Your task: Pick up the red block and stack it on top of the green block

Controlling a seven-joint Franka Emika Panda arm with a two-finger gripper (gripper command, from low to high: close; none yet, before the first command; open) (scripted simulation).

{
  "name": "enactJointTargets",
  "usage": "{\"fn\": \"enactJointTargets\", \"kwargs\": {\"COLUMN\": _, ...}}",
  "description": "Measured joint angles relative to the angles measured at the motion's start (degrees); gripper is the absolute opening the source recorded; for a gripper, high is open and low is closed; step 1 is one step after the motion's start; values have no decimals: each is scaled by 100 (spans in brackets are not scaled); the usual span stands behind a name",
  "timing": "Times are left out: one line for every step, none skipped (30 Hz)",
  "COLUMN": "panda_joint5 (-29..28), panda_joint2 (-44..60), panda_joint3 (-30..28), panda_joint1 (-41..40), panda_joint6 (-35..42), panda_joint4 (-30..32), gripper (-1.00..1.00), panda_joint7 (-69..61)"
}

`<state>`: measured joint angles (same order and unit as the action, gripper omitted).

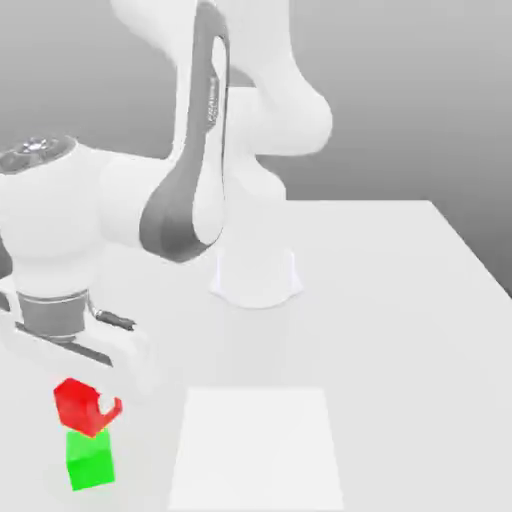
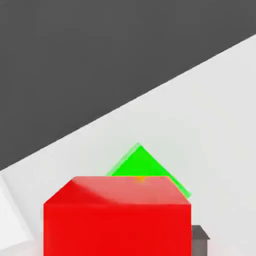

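The claw (image 1: 98,402) was closed on the red block (image 1: 80,405), a side of the block pressed against a pale finger in the exterior view. The red block was up off the table (image 1: 400,350), over the green block (image 1: 90,460). It sat tilted, its lower corner pointing down at the green block's top. Whether the two touched, I could not tell.

The green block stood flat on the table, toward the exterior view's left and well apart from the far edge. In the hand view, the red block covered part of the green block, whose corner pointed toward the table's straight edge; bare table lay between that corner and the edge. The two blocks were turned at different angles. A small dark piece (image 2: 200,241) of the claw showed right beside the red block.

A white square (image 1: 257,448) lay on the table, toward the exterior view's right from the green block, with a gap between them. The arm (image 1: 130,195) reached over from its base (image 1: 256,278), which stood on the table nearer the far edge, and its hand (image 1: 75,350) hung directly above the red block.
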<state>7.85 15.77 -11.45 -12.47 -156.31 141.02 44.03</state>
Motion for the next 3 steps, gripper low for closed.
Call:
{"fn": "enactJointTargets", "kwargs": {"panda_joint5": 0, "panda_joint2": 0, "panda_joint3": 0, "panda_joint1": 0, "panda_joint6": 0, "panda_joint4": 0, "gripper": 100, "panda_joint7": 0}}
{"fn": "enactJointTargets", "kwargs": {"panda_joint5": 0, "panda_joint2": 0, "panda_joint3": 0, "panda_joint1": 0, "panda_joint6": 0, "panda_joint4": 0, "gripper": 100, "panda_joint7": 0}}
{"fn": "enactJointTargets", "kwargs": {"panda_joint5": 0, "panda_joint2": 0, "panda_joint3": 0, "panda_joint1": 0, "panda_joint6": 0, "panda_joint4": 0, "gripper": 100, "panda_joint7": 0}}
